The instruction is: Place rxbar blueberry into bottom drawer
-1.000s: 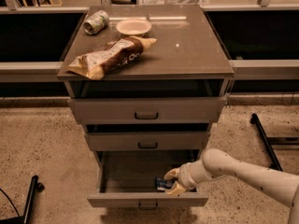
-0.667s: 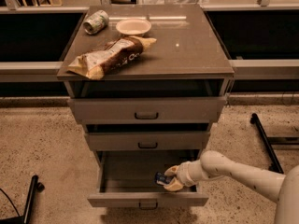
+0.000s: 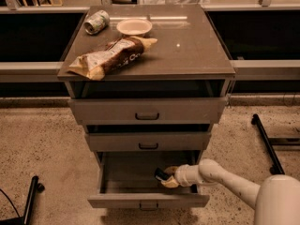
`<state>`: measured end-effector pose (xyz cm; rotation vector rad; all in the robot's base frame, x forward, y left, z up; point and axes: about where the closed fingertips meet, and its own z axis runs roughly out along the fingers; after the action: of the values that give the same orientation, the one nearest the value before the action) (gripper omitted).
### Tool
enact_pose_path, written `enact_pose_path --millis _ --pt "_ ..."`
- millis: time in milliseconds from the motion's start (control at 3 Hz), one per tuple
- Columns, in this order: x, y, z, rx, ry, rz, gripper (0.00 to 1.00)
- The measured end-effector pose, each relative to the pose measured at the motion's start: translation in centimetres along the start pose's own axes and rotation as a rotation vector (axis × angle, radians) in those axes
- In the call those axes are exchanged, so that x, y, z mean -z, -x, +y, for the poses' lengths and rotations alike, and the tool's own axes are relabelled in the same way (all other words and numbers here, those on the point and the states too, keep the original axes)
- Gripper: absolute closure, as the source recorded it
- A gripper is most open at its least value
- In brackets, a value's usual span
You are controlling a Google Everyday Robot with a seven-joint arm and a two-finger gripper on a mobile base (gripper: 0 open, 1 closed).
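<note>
The bottom drawer (image 3: 148, 200) of the grey cabinet is pulled out and open. My gripper (image 3: 167, 177) reaches into it from the right, low inside the drawer box near its right side. A small dark rxbar blueberry (image 3: 160, 174) shows at the fingertips, just above or on the drawer floor. The fingers are opening around it.
On the cabinet top (image 3: 197, 46) lie a brown and white chip bag (image 3: 110, 56), a tipped can (image 3: 96, 22) and a small pale bowl (image 3: 134, 26). The two upper drawers (image 3: 147, 110) are slightly ajar. Black stand legs (image 3: 266, 142) lie on the floor at right, another at lower left (image 3: 30, 198).
My gripper has moved a little to the left and deeper into the bottom drawer, now opening around the bar. Everything on the cabinet top stays put.
</note>
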<state>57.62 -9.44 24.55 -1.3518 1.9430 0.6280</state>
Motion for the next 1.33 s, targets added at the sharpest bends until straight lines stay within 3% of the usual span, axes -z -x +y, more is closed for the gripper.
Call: enact_pose_path --millis 333,667,1000,1333 --pt "-3.1 -0.7 -2.0 0.017 -0.025 -0.049 0.6" --pt "-4.7 0.9 -2.9 0.083 -0.046 -0.094 0.36" --pt "-4.7 1.0 -2.9 0.089 -0.047 -0.096 0.14" --pt "-4.7 1.0 -2.9 0.089 -0.047 -0.096 0.0"
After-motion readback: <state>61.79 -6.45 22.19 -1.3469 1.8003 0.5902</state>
